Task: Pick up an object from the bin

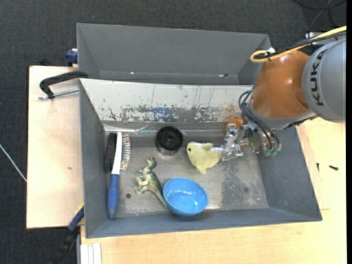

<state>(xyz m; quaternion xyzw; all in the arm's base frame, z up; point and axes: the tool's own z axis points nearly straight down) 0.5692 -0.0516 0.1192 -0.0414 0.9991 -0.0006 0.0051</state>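
Blue round plastic bowl [186, 197] sits at the front of the grey metal bin [165, 54], with a green toy dinosaur [147, 179] just to its left. Behind the bowl lies a pale yellow soft toy [202, 155]. The end effector [232, 146] is low at the toy's right edge, touching or nearly touching it; I cannot tell whether it is spread or pressed together

Bright, even light over my bin [283, 186], pale glare on its back wall [165, 95], soft shadow under my arm [278, 89]
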